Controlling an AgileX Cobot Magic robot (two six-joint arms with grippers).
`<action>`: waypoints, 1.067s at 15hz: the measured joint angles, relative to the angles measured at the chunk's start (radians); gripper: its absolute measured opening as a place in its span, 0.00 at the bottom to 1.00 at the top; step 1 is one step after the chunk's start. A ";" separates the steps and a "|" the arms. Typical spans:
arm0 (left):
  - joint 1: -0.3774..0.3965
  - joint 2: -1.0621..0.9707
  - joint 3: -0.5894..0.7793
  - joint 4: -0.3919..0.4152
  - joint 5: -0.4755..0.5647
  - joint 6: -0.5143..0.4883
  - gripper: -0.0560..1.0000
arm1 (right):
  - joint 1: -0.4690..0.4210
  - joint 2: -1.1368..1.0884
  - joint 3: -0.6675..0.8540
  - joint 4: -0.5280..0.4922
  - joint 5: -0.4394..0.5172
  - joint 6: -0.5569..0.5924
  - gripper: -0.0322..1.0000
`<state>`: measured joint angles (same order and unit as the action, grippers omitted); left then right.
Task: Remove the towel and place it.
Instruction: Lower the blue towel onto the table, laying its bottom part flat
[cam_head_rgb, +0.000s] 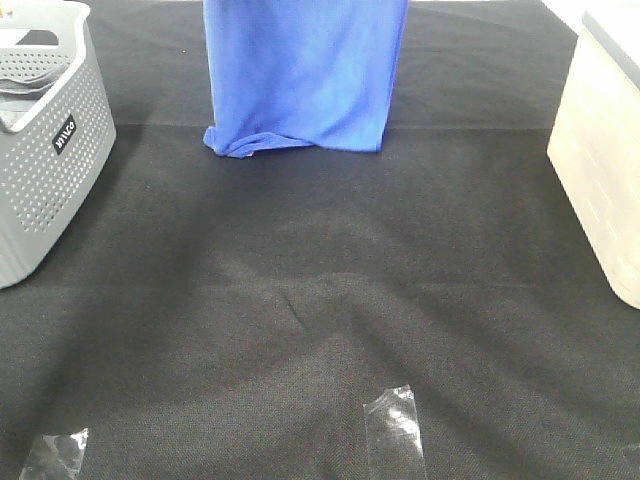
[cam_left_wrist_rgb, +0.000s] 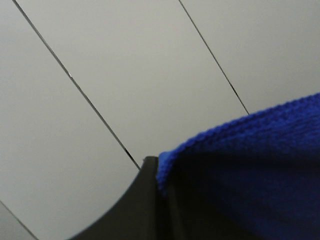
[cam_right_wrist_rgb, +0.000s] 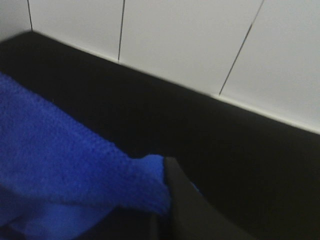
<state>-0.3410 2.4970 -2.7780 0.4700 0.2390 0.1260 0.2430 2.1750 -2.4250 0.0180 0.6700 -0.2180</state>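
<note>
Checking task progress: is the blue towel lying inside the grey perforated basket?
No, the blue towel hangs mid-table, its lower edge bunched on the black tablecloth, apart from the grey basket.

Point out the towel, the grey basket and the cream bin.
towel (cam_head_rgb: 300, 70): exterior high view, middle of the hanging cloth.
grey basket (cam_head_rgb: 40, 210): exterior high view, perforated side wall.
cream bin (cam_head_rgb: 600, 170): exterior high view, its side wall.

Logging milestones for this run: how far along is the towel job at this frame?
Done: the towel is clear of the grey basket. In hand: it hangs from above, lower edge bunched on the black table; both wrist views show cloth at the left gripper and right gripper. Remaining: lay it down and release.
</note>
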 joint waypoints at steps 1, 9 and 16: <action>-0.023 -0.004 0.000 -0.036 0.133 0.006 0.05 | -0.018 -0.009 0.000 0.000 0.095 0.006 0.03; -0.098 -0.229 0.000 -0.190 0.971 0.095 0.05 | -0.034 -0.177 -0.001 0.150 0.548 0.010 0.03; -0.098 -0.505 0.316 -0.212 0.973 -0.056 0.05 | -0.028 -0.309 0.119 0.256 0.549 0.035 0.03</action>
<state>-0.4390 1.9920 -2.4620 0.2580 1.2120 0.0700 0.2150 1.8660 -2.3060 0.2740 1.2190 -0.1830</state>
